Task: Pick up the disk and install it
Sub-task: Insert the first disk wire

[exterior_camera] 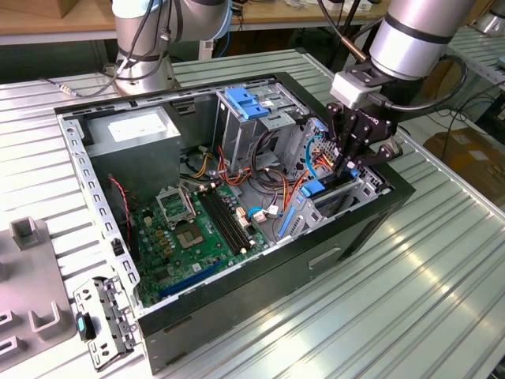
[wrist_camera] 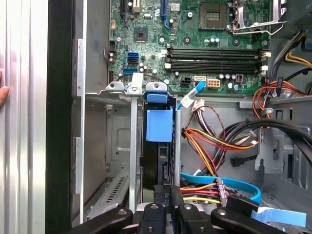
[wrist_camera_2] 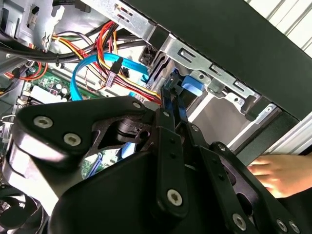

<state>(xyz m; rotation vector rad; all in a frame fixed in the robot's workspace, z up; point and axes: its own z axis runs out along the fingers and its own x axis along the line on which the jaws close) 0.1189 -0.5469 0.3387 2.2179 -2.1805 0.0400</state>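
**Disk held on edge in the drive bay**

The gripper (exterior_camera: 353, 162) has its fingers (wrist_camera_2: 171, 127) closed on the disk (wrist_camera: 159, 141), which stands on edge in a slot of the metal bay (wrist_camera: 117, 146) at the computer case's (exterior_camera: 260, 308) corner. Cables (wrist_camera: 214, 139) lie just beside it. A hand (wrist_camera_2: 278, 173) rests outside the case.

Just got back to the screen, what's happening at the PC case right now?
The arm's gripper is down inside the open computer case, at the drive bay on the exterior view's right. In the first wrist view, the disk stands on edge in the bay's metal slot, with its blue carrier showing just ahead of the gripper. A person's hand rests outside the case wall.
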